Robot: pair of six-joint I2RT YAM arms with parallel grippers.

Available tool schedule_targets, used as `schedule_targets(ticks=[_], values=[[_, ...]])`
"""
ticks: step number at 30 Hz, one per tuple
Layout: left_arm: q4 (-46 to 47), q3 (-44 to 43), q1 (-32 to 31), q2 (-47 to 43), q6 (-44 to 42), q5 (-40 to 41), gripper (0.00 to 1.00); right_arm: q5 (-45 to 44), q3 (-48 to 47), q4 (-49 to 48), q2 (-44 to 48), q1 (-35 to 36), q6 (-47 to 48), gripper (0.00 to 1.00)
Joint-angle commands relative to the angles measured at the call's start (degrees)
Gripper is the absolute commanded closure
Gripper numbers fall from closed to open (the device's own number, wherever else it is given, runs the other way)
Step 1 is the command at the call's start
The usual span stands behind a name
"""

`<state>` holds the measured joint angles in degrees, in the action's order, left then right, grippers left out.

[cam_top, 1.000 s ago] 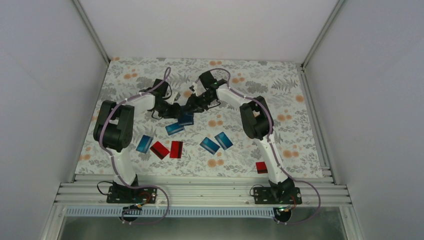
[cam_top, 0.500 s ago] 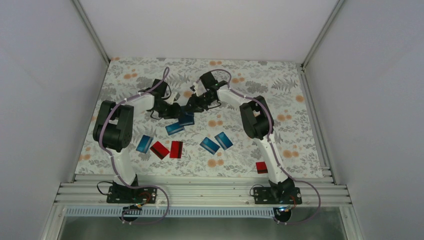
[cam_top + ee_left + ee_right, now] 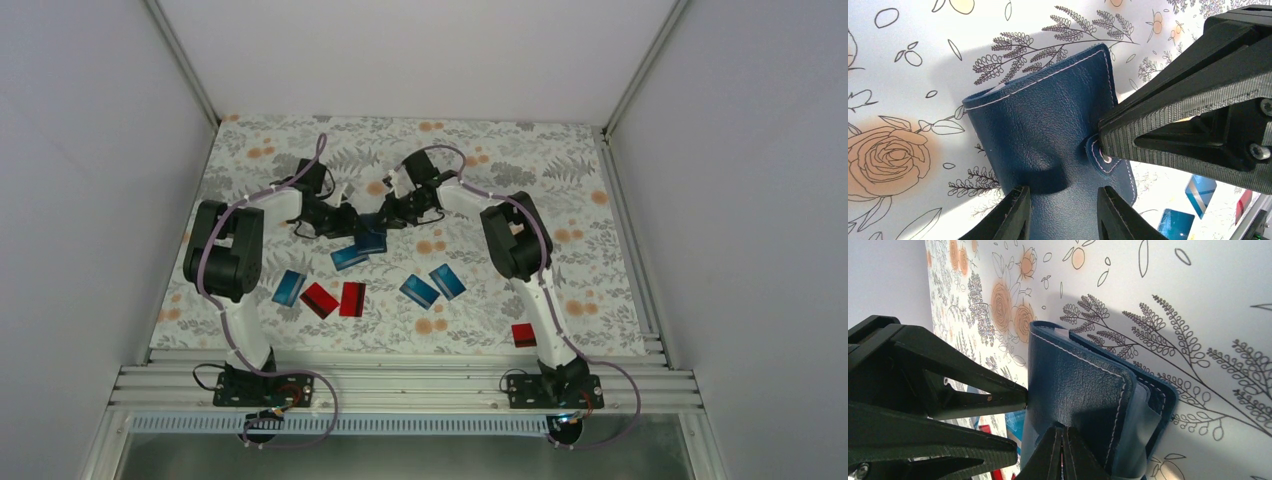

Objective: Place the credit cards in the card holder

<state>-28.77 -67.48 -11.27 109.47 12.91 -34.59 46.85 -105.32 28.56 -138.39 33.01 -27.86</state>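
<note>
Card holder [image 3: 1048,130], navy and folded shut, sits at the far middle of the floral table [image 3: 560,200], gripped by the right arm only. Within the last second the right gripper [image 3: 1063,430] has closed fully onto its closure tab [image 3: 1096,161]. The left gripper [image 3: 1063,192], part open, is at the body without pinching it. The flap now looks ready to be pulled open. Credit cards [image 3: 349,257] lie loose nearer the bases. The pockets' contents are hidden, and overhead the grippers cover most of the holder.
</note>
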Motion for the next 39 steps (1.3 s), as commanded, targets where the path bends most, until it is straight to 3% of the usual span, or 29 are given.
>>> schedule_targets(ticks=[1, 20, 31, 39], values=[[2.2, 0.79, -0.13, 2.11, 0.36, -1.72, 0.66, -3.04, 3.29, -0.42, 0.88, 1.56, 0.67, 0.96], [3.05, 1.08, -0.63, 3.24, 1.04, -1.38, 0.61, -11.4, 9.44, -3.11, 4.07, 5.57, 4.05, 0.96], [4.21, 2.76, -1.0, 4.15, 1.22, 1.76, 0.61, -24.17, 13.28, -3.21, 5.12, 11.59, 8.88, 0.96], [5.57, 4.37, -1.01, 3.79, 1.85, 3.04, 0.62, -29.71, 23.61, -9.3, 7.15, 14.71, 8.59, 0.96]])
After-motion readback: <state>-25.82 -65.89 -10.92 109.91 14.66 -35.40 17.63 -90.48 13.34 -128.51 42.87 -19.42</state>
